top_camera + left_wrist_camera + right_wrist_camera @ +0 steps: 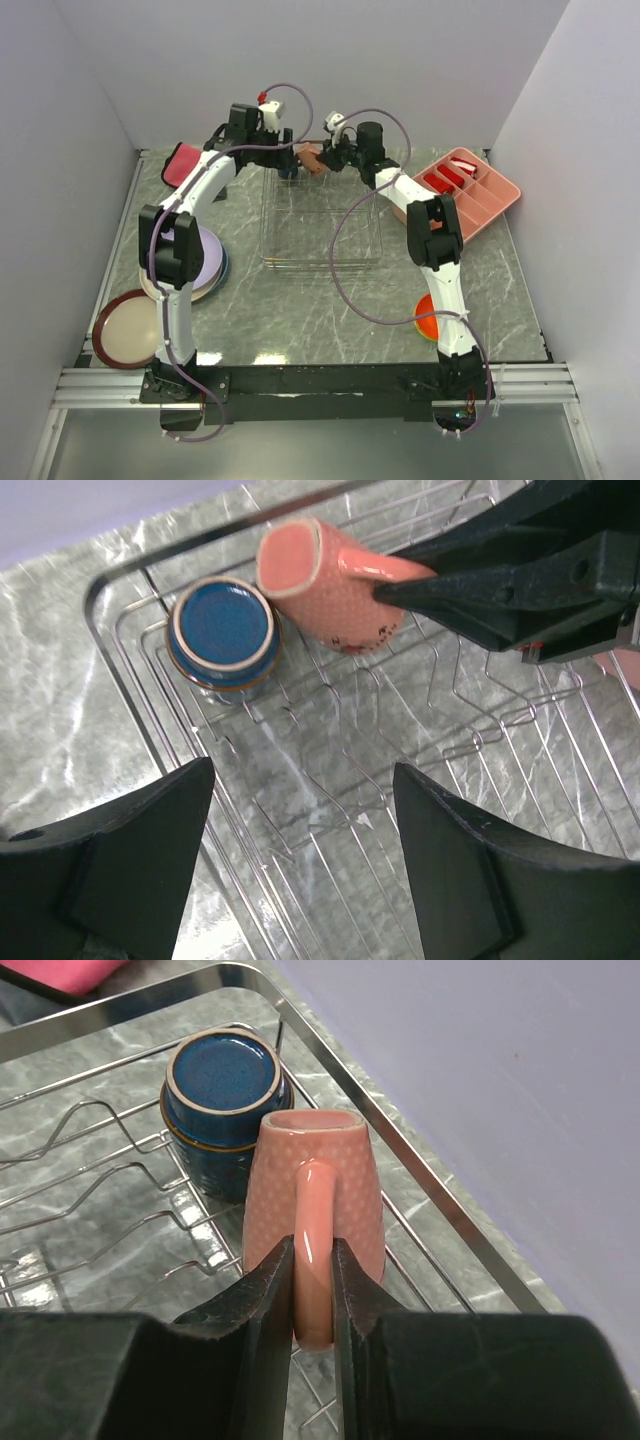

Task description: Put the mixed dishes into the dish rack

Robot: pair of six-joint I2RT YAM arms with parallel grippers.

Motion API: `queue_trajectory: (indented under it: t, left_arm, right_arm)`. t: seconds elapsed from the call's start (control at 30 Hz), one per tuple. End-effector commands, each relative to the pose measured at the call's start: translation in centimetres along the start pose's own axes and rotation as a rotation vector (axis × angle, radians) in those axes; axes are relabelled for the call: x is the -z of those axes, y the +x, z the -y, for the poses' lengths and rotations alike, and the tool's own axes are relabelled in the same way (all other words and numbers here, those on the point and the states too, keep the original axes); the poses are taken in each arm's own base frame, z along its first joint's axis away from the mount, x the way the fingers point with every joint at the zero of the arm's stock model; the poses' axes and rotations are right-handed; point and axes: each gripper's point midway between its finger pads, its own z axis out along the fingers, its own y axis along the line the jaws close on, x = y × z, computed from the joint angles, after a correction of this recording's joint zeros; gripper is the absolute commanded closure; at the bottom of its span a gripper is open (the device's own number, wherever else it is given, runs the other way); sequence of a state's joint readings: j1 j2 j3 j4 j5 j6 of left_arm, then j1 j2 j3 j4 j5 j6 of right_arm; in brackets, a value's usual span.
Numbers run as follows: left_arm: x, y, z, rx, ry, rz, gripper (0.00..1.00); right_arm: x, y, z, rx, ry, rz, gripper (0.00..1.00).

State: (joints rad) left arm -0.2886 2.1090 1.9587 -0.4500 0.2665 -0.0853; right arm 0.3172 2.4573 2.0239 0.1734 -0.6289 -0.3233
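Your right gripper is clamped on the thin handle of the small pink cup, which tilts base-up over the far corner of the dish rack, just beside the dark blue mug standing mouth-down there. Treat the cup as light, rigid, glazed and probably slick and chippable. A pinch on the handle alone lets it pivot, so lower it gently. Your left gripper hovers above the wires, jaws apart and empty.
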Motion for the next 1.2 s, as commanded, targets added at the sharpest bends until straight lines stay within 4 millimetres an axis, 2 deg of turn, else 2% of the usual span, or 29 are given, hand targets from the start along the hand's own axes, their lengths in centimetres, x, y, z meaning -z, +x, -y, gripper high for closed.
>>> queue_trajectory:
  t: [0.0,0.03,0.07,0.13,0.17,0.23,0.43,0.47,0.57,0.63,0.67,0.73,0.77,0.83,0.87,0.9,0.93,0.97,1.0,1.03,1.07,1.1,1.13,1.17]
  left_arm:
    - [1.4,-2.1,1.3,0.007,0.042,0.071,0.22]
    - [1.4,-2.0,1.3,0.01,0.047,0.069,0.22]
    - [1.5,-2.1,1.3,0.009,0.046,0.077,0.22]
    - [1.7,-1.7,1.2,0.015,0.048,0.074,0.22]
    - [1.8,-2.2,1.1,0.015,0.052,0.101,0.23]
    - [2.3,-1.6,1.2,0.021,0.056,0.111,0.22]
    - [2.7,-1.2,1.6,0.047,0.073,0.132,0.22]
    - [2.7,-1.1,1.6,0.047,0.071,0.131,0.22]
    - [3.3,-1.6,1.8,0.034,0.074,0.149,0.21]
    - [3.7,-2.2,1.8,0.022,0.074,0.17,0.2]
    - [4.4,-2.9,1.8,0.016,0.071,0.189,0.2]
    - [5.1,-3.7,1.2,0.02,0.036,0.208,0.19]
    - [6.0,-4.9,0.9,0.017,0.012,0.237,0.19]
    - [7.2,-6.1,-0.2,0.019,-0.048,0.255,0.18]
    - [8.7,-7.0,-0.8,0.021,-0.08,0.266,0.13]
    - [9.6,-7.3,-1.4,0.011,-0.113,0.272,0.07]
    - [10.4,-7.4,-2.0,0.0,-0.141,0.274,0.04]
    - [11.9,-7.1,-2.5,-0.014,-0.176,0.255,0.03]
    - [12.8,-6.8,-3.0,-0.058,-0.195,0.238,0.02]
    - [13.6,-6.2,-3.3,-0.073,-0.205,0.214,0.02]
    - [15.1,-5.7,-4.0,-0.098,-0.215,0.201,0.02]
    - [15.9,-4.1,-4.5,-0.117,-0.225,0.143,0.02]
    - [16.7,-3.4,-4.9,-0.124,-0.226,0.123,0.02]
    - [18.1,-2.1,-5.8,-0.128,-0.244,0.098,0.02]
  right_arm:
    - [1.8,-3.0,2.6,0.072,0.128,0.003,0.77]
    - [1.9,-2.4,2.4,0.073,0.128,-0.011,0.75]
    - [2.2,-2.9,2.4,0.078,0.134,-0.007,0.72]
    - [2.6,-2.4,2.5,0.073,0.157,-0.022,0.69]
    - [3.0,-2.9,2.6,0.074,0.166,-0.019,0.66]
    - [3.4,-2.7,2.7,0.066,0.19,-0.033,0.65]
    - [4.1,-4.0,2.8,0.073,0.206,-0.019,0.58]
    - [4.2,-4.3,3.1,0.072,0.22,-0.014,0.54]
    - [4.6,-5.8,3.4,0.074,0.229,-0.006,0.49]
    - [5.1,-6.2,3.3,0.08,0.224,-0.028,0.48]
    - [5.8,-7.4,3.3,0.088,0.234,-0.022,0.48]
    - [6.8,-7.4,2.9,0.073,0.237,-0.064,0.47]
    - [7.9,-9.0,2.9,0.085,0.249,-0.056,0.46]
    - [9.5,-8.1,2.1,0.057,0.26,-0.13,0.44]
    - [11.0,-10.0,2.0,0.061,0.283,-0.119,0.4]
    - [12.0,-9.6,1.6,0.046,0.29,-0.159,0.38]
    - [13.4,-10.8,1.1,0.051,0.297,-0.162,0.35]
    - [14.3,-11.2,0.6,0.044,0.294,-0.172,0.3]
    - [15.1,-10.7,-0.3,0.021,0.277,-0.212,0.27]
    - [16.3,-11.8,-1.2,0.01,0.263,-0.204,0.26]
    - [16.9,-12.0,-2.0,-0.012,0.248,-0.217,0.25]
    - [17.9,-11.3,-2.9,-0.056,0.234,-0.263,0.23]
    - [18.8,-12.1,-3.8,-0.108,0.229,-0.26,0.23]
    - [19.5,-12.0,-4.4,-0.138,0.225,-0.274,0.22]
